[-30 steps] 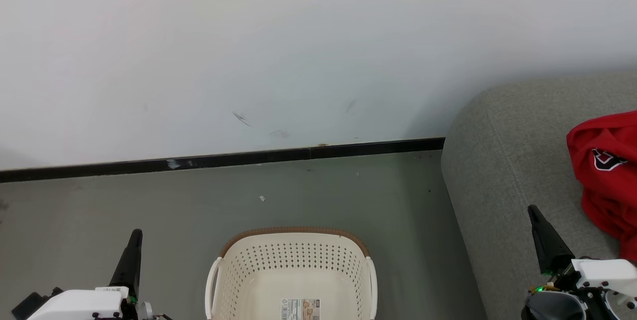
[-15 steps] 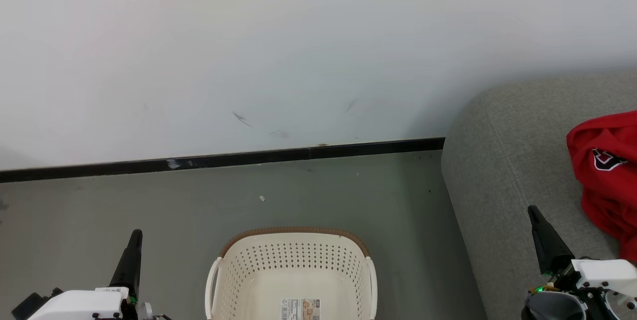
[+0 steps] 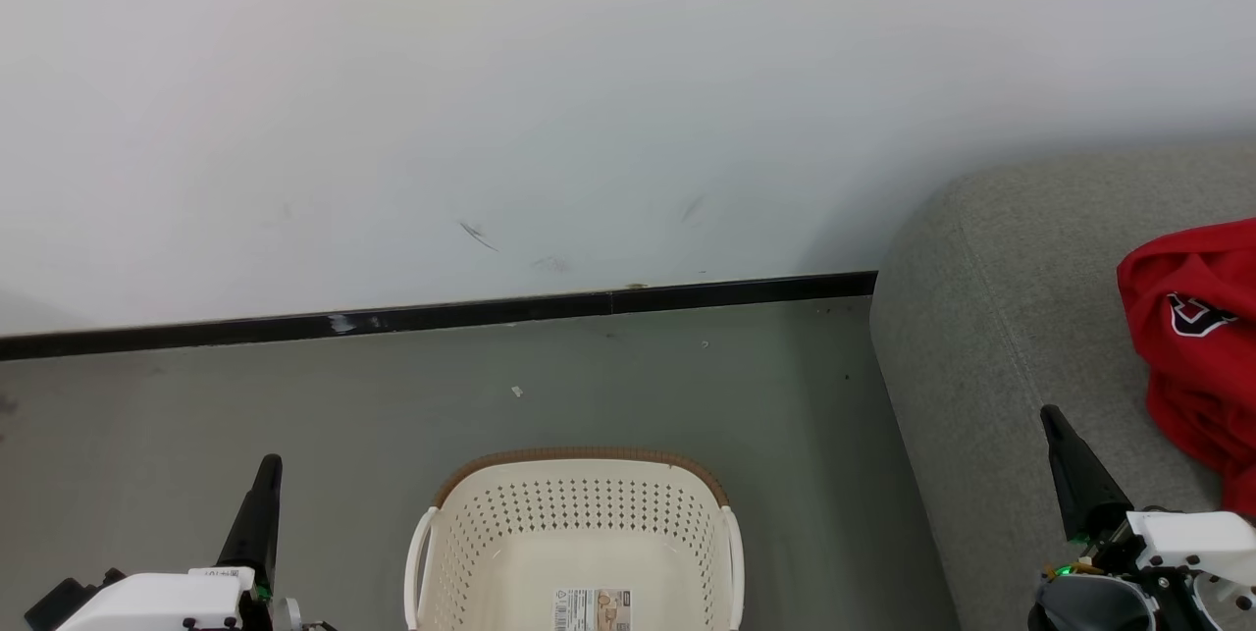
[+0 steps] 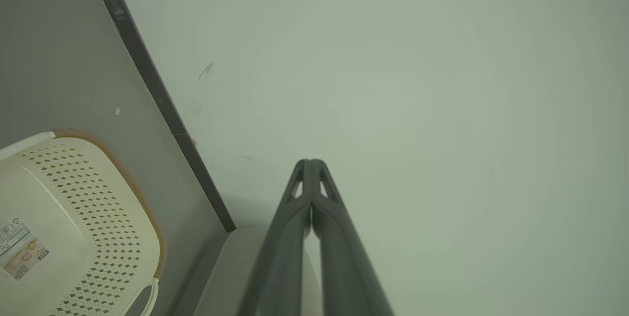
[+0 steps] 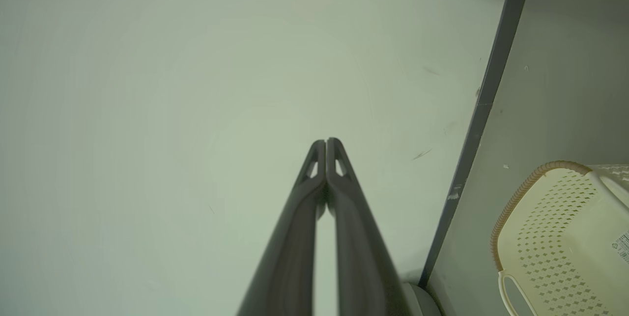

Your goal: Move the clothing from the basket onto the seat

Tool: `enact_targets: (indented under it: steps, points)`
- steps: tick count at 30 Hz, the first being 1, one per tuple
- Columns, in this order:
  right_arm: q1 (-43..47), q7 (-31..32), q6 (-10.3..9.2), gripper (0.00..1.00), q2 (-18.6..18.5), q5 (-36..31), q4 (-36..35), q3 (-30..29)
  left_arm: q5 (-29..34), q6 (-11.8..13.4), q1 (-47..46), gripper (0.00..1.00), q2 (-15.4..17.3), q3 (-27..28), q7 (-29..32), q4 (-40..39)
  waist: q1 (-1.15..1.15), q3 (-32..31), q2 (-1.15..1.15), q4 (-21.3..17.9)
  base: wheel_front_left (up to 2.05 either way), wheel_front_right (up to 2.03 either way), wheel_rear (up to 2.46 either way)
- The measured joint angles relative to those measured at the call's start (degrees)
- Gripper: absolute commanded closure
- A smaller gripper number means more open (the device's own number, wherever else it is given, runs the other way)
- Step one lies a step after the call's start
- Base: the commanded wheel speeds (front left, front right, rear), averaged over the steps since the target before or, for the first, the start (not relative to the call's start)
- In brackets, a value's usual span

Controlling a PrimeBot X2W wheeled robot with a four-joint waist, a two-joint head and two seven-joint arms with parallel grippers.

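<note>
The cream basket (image 3: 579, 474) with a brown rim stands on the floor at the bottom centre, and its inside holds nothing but a label. It also shows as the basket (image 4: 73, 198) and the basket (image 5: 555, 217) in the wrist views. Red clothing (image 3: 1192, 337) with a navy-and-white logo lies on the grey seat (image 3: 991, 317) at the right edge. My left gripper (image 3: 270, 462) is shut and empty, left of the basket. My right gripper (image 3: 1050, 412) is shut and empty over the seat, left of the clothing. Both wrist views show fingertips pressed together, left gripper (image 4: 309, 162), right gripper (image 5: 326, 141).
A white wall (image 3: 589, 101) with a black baseboard (image 3: 442, 315) runs behind the basket. Grey floor (image 3: 294, 386) lies between the wall and the basket and beside the seat.
</note>
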Motion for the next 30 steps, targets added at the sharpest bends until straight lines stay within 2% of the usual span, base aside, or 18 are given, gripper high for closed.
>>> enact_targets:
  steps: [30]
  points:
    - [0.0, 0.0, 0.00, 1.00, 0.0, 0.0, 0.0, 0.0, 0.0, -0.3, 0.0, 1.00, 0.0, 0.0, 0.0, 0.3, 0.00, 0.0, 0.00, 0.0, 0.00, 0.00, 0.00]
